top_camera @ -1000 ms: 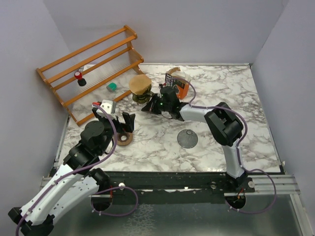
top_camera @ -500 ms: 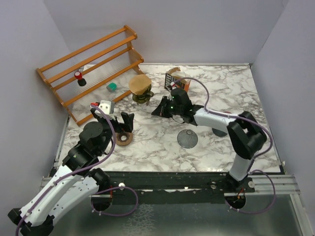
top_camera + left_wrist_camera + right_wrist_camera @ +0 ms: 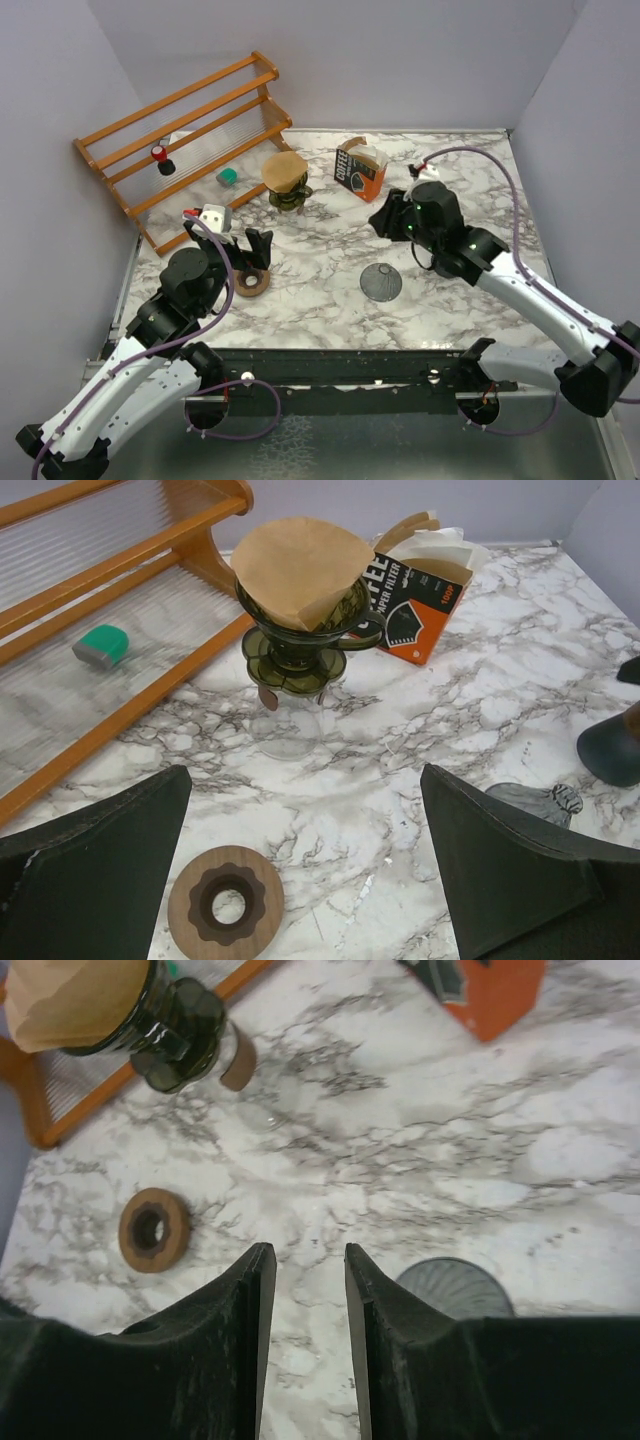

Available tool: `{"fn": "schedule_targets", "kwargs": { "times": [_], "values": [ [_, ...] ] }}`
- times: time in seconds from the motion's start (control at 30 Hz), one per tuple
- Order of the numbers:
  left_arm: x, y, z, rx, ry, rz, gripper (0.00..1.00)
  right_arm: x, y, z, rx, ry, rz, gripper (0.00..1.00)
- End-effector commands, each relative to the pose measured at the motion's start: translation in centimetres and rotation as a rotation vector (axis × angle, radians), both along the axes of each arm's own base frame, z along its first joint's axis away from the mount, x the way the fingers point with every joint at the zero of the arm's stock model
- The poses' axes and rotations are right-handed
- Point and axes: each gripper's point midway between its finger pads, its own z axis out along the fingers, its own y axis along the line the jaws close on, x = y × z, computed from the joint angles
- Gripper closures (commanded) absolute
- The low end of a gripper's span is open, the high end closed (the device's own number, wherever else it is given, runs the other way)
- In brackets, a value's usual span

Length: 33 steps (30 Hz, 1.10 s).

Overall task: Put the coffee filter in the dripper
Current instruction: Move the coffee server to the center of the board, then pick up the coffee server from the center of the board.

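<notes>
As the coffee filter [image 3: 300, 565] is seated in the dripper [image 3: 295, 645], its pointed end is turned down into the dark glass cone and its wide mouth is turned up, so the long axis is held about upright. The upper paper edge is seen well above the dripper rim. The dripper is placed on the far left part of the marble table [image 3: 480, 190], just in front of the lower shelf of the wooden rack [image 3: 190, 140]; whether the two touch cannot be told. The filter box [image 3: 360, 170] is stood to its right, near but apart. Bare marble is left on the near side of the dripper, as far as the wooden ring [image 3: 252, 282] and the grey round lid [image 3: 381, 281]. The left gripper [image 3: 305, 780] is held wide open by the ring, with nothing between its fingers. The right gripper [image 3: 310, 1260] is held between the box and the lid; only a narrow gap is left between its fingers, and nothing is gripped.
</notes>
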Motion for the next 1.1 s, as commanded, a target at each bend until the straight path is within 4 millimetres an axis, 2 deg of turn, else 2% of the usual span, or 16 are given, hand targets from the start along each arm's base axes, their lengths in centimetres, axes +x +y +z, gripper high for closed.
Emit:
{"fn": "schedule_targets", "kwargs": {
  "times": [0.0,0.1,0.27,0.47,0.67,0.93,1.07],
  "values": [
    [0.0,-0.7,-0.7,0.002,0.016,-0.034,0.01,-0.9,-7.5,0.8,-0.272,-0.04,-0.176,0.59],
    [0.0,-1.0,-0.8,0.005,0.02,-0.048,0.01,-1.5,-9.8,1.4,-0.376,-0.027,-0.216,0.55],
    [0.0,-1.0,-0.8,0.005,0.019,-0.049,0.01,-2.6,-12.7,0.5,-0.557,0.057,-0.253,0.49],
    [0.0,-1.1,-0.7,0.0,0.014,-0.052,0.01,-2.2,-14.3,-1.4,-0.687,0.137,-0.28,0.43],
    [0.0,-1.1,-0.8,0.004,0.017,-0.054,0.01,-0.7,-15.8,-3.9,-0.682,0.217,-0.313,0.42],
    [0.1,-1.0,-0.8,0.006,0.016,-0.051,0.01,0.6,-18.5,-6.0,-0.608,0.281,-0.386,0.43],
    [0.1,-1.2,-0.8,0.007,0.019,-0.056,0.01,0.8,-18.4,-6.8,-0.576,0.295,-0.382,0.45]
  ]
}}
